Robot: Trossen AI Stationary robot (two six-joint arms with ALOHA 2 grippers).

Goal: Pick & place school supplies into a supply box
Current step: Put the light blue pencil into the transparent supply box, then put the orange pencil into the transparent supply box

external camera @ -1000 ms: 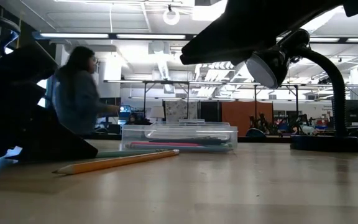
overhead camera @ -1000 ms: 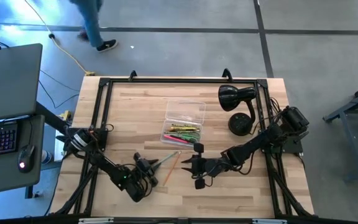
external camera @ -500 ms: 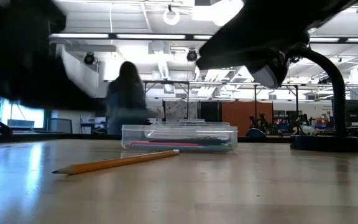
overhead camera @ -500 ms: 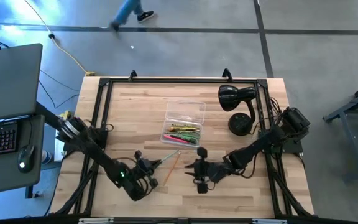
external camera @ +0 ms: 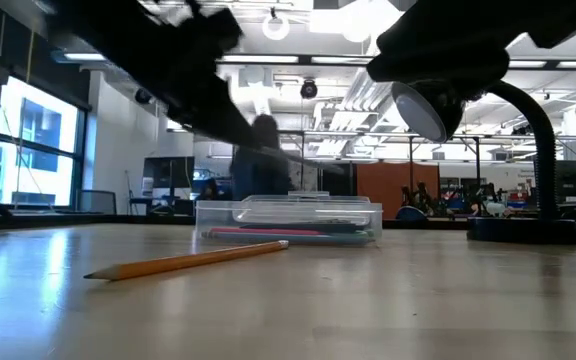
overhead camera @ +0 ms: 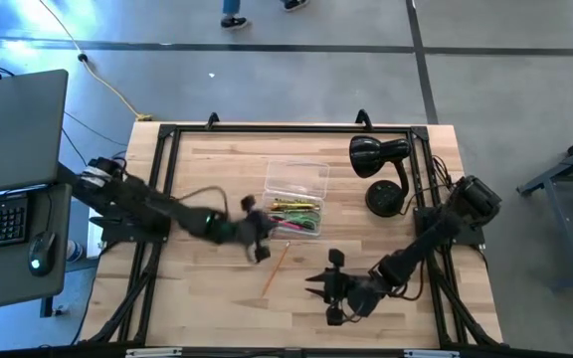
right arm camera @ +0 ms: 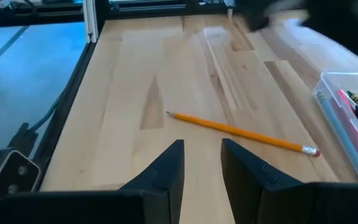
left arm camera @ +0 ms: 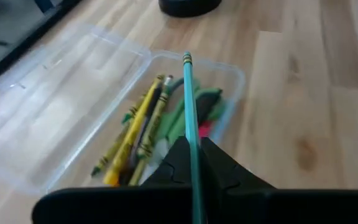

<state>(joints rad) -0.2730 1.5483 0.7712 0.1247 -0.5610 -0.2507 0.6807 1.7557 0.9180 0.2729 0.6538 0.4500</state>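
**Teal pencil held over the supply box; yellow pencil left on the table**

A thin teal pencil [left arm camera: 190, 118] is clamped between the fingers of the left gripper [left arm camera: 191, 163], its ferrule end pointing out over the supply box [left arm camera: 232, 78]; the box is seen near the middle of the table [overhead camera: 197, 159], with its clear lid folded open on the far side; several pencils and pens [left arm camera: 143, 127], yellow, green and pink-red, are already lying lengthwise inside it. A yellow pencil [overhead camera: 274, 269] is left on the bare wood just on the near side of the box; it is lying flat, apart from both grippers.

The pencils are judged to be light, stiff and smooth; a pencil lying flat is likely to roll or skid if nudged, so it is best taken across its shaft near the middle, with the fingers set either side of it; the clear box is judged light enough to be shifted by a careless knock.

The right gripper [right arm camera: 201, 163] is held well above the near right part of the table, its fingers parted and nothing between them; the yellow pencil is seen ahead of it.

The black desk lamp [overhead camera: 378, 171] is standing at the far right. In the low view the left arm is only a dark blur, and a person behind the box cannot be made out clearly; no scissors can be picked out.
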